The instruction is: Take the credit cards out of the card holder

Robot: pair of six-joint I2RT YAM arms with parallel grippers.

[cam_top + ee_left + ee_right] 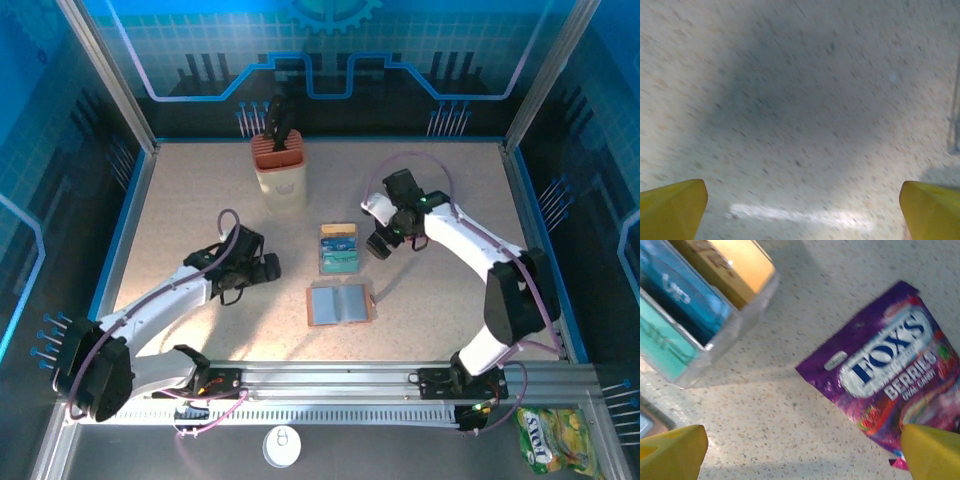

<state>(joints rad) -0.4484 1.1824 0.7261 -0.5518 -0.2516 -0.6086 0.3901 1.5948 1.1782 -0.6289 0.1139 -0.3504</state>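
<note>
Risk of a stray knock.
Cards sit in a box just behind the open holder; left pincer and right pincer gape either side of the holder, so a careless swing could scatter them.

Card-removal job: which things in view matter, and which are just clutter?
Job: cards, card holder, clear box.
Clutter: candy packet, knife block, yellow packet.
</note>
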